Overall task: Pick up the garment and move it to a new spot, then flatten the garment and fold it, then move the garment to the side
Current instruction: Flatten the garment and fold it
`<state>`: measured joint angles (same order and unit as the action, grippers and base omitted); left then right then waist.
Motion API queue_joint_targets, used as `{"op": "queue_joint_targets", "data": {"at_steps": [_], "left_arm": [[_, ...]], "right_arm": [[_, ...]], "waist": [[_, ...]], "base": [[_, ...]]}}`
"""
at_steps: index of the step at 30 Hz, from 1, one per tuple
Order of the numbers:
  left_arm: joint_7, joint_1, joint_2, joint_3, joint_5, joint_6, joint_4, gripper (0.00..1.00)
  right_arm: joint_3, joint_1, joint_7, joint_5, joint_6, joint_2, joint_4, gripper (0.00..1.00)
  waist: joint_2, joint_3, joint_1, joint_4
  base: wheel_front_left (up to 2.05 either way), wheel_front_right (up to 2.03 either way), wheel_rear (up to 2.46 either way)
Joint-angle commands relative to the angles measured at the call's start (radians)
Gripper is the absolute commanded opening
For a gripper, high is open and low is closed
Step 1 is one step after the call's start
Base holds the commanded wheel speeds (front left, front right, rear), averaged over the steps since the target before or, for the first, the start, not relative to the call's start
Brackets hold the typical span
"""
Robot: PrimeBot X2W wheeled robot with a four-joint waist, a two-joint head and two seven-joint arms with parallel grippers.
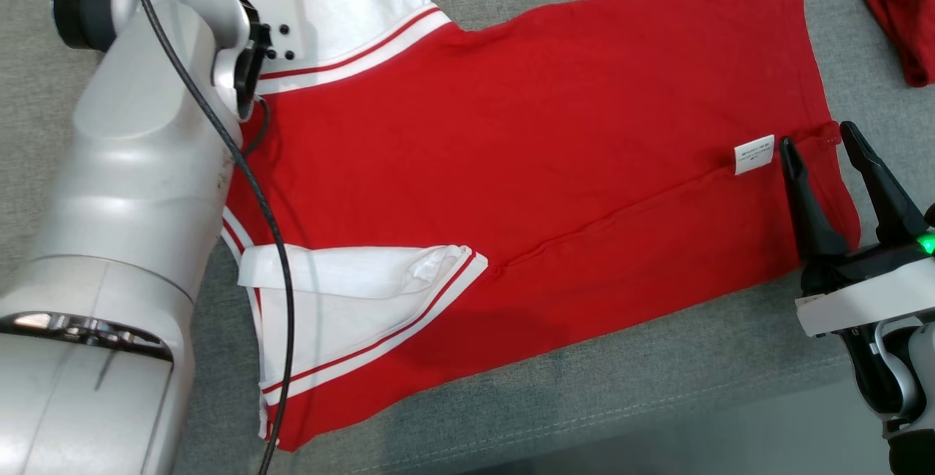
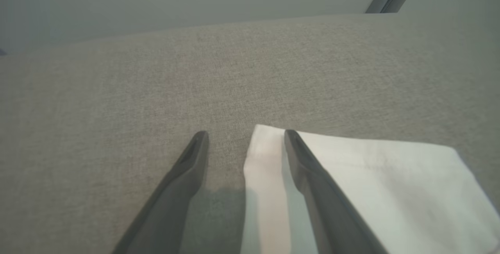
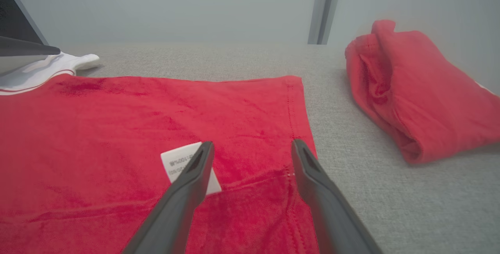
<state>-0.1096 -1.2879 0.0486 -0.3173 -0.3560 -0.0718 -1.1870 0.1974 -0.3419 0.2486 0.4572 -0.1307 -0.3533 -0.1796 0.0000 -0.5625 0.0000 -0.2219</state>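
Partly, garment (image 1: 526,168) under left arm (image 1: 139,190), collar hidden

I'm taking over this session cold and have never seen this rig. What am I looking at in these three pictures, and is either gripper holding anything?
You are driving a two-armed robot. The head view looks down on a grey padded surface. On it lies a red garment, spread out, with white sleeves trimmed in red; the near sleeve is folded in over the body. A second red garment lies bunched off to the right.

The other two pictures come from cameras on the wrists, looking along each gripper's dark fingers. The left gripper is open over the far white sleeve, one finger above the cloth. The right gripper is open at the hem, beside the white label. Neither is holding anything.
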Motion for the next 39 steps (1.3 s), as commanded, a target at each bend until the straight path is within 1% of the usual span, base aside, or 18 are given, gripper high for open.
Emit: {"op": "queue_joint_targets", "data": {"at_steps": [1, 7, 8, 9, 13, 17, 19, 21, 23, 26, 30, 32, 33, 36, 39], "left_arm": [[0.005, -0.042, 0.033, 0.004, 0.009, 0.0, 0.008, 1.0], [0.014, -0.073, 0.032, -0.003, 0.002, 0.021, -0.038, 0.99], [0.017, -0.075, 0.03, -0.005, 0.001, 0.026, -0.042, 0.24], [0.02, -0.076, 0.028, -0.009, 0.001, 0.035, -0.046, 0.0], [0.029, -0.078, 0.018, -0.024, -0.005, 0.065, -0.056, 0.0], [0.046, -0.077, 0.009, -0.036, -0.016, 0.087, -0.059, 0.0], [0.054, -0.08, 0.006, -0.043, -0.021, 0.095, -0.059, 0.0], [0.064, -0.084, 0.004, -0.048, -0.028, 0.101, -0.056, 0.0], [0.07, -0.096, 0.003, -0.05, -0.038, 0.107, -0.053, 0.0], [0.08, -0.116, 0.002, -0.057, -0.044, 0.108, -0.047, 0.0], [0.093, -0.136, 0.002, -0.067, -0.053, 0.114, -0.04, 0.0], [0.096, -0.14, 0.002, -0.075, -0.06, 0.117, -0.036, 0.0], [0.096, -0.14, 0.002, -0.075, -0.06, 0.117, -0.036, 0.0], [0.097, -0.145, 0.002, -0.091, -0.071, 0.12, -0.025, 0.0], [0.095, -0.15, 0.002, -0.109, -0.083, 0.119, -0.015, 0.0]], "right_arm": [[0.011, 0.008, 0.013, 0.008, 0.0, -0.021, 0.019, 1.0], [0.005, 0.003, 0.013, 0.009, 0.0, -0.018, 0.015, 1.0], [0.003, 0.003, 0.013, 0.009, 0.0, -0.016, 0.015, 1.0], [0.001, 0.004, 0.013, 0.009, 0.0, -0.015, 0.015, 1.0], [-0.005, -0.001, 0.013, 0.01, 0.0, -0.018, 0.014, 1.0], [-0.012, -0.031, 0.013, 0.02, 0.0, -0.037, 0.0, 1.0], [-0.007, -0.062, 0.013, 0.064, 0.0, -0.046, -0.033, 1.0], [0.024, -0.109, -0.001, 0.148, 0.0, -0.067, -0.086, 1.0], [0.078, -0.169, -0.081, 0.246, 0.0, -0.107, -0.128, 1.0], [0.135, -0.265, -0.179, 0.397, 0.0, -0.168, -0.143, 1.0], [0.186, -0.367, -0.276, 0.533, 0.0, -0.252, -0.17, 1.0], [0.218, -0.413, -0.325, 0.576, 0.0, -0.281, -0.201, 1.0], [0.218, -0.413, -0.325, 0.576, 0.0, -0.281, -0.201, 1.0], [0.273, -0.479, -0.39, 0.606, 0.0, -0.309, -0.25, 1.0], [0.323, -0.542, -0.423, 0.618, 0.0, -0.319, -0.294, 1.0]], "waist": [[0.0, -0.011, 0.0, -0.01], [0.0, -0.02, 0.0, -0.015], [0.0, -0.02, 0.0, -0.014], [0.0, -0.019, 0.0, -0.014], [0.0, -0.016, 0.0, -0.005], [0.0, -0.013, 0.0, 0.006], [0.0, -0.011, 0.0, 0.012], [0.0, -0.009, 0.0, 0.017], [0.0, -0.015, 0.0, 0.024], [0.0, -0.026, 0.0, 0.034], [0.0, -0.039, 0.0, 0.049], [0.0, -0.043, 0.0, 0.054], [0.0, -0.043, 0.0, 0.054], [0.0, -0.051, 0.0, 0.063], [0.0, -0.059, 0.0, 0.071]], "base": [[0.0, 0.0, 0.0], [0.0, 0.0, 0.0], [0.0, 0.0, 0.0], [0.0, 0.0, 0.0], [0.0, 0.0, 0.0], [0.0, 0.0, 0.0], [0.0, 0.0, 0.0], [0.0, 0.0, 0.0], [0.0, 0.0, 0.0], [0.0, 0.0, 0.0], [0.0, 0.0, 0.0], [0.0, 0.0, 0.0], [0.0, 0.0, 0.0], [0.0, 0.0, 0.0], [0.0, 0.0, 0.0]]}}
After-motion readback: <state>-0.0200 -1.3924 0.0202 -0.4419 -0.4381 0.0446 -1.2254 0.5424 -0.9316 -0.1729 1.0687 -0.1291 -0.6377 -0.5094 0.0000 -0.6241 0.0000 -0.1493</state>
